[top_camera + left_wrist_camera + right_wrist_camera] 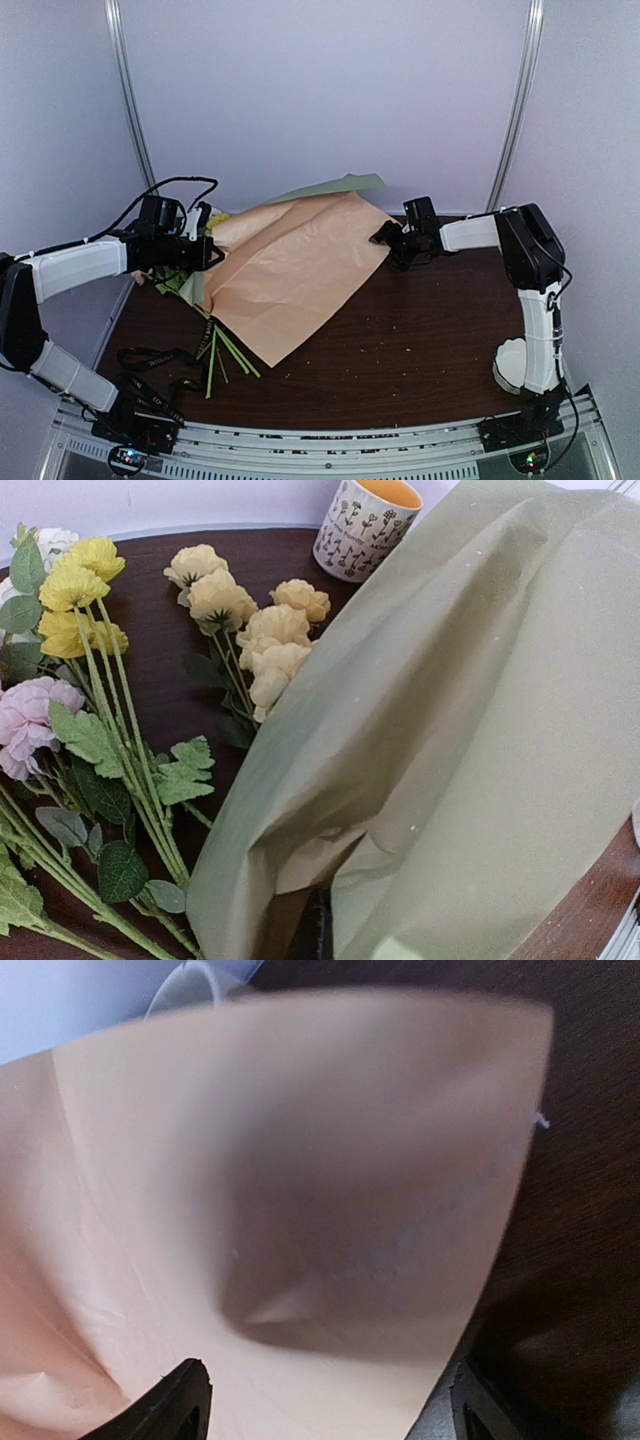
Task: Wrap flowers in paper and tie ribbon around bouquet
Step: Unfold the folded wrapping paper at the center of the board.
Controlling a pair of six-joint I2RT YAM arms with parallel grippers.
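The paper [300, 265] lies peach face up in the middle of the table, draped over the flowers; its sage-green face [460, 730] fills about the right half of the left wrist view. My left gripper [210, 252] is shut on the paper's left edge, which bunches around the dark jaws [322, 915]. Yellow, cream and pink flowers [250, 630] lie uncovered left of that fold, and their green stems [225, 350] stick out below the sheet. My right gripper [385, 240] stands open at the paper's right corner [300, 1160], which hangs between its fingertips [170, 1405]. The black ribbon [155, 370] lies near the front left.
A patterned mug [360, 520] stands beyond the flower heads. A small white scalloped stack [512, 365] sits by the right arm's base. Grey walls close off the back and both sides of the dark wooden table [420, 340].
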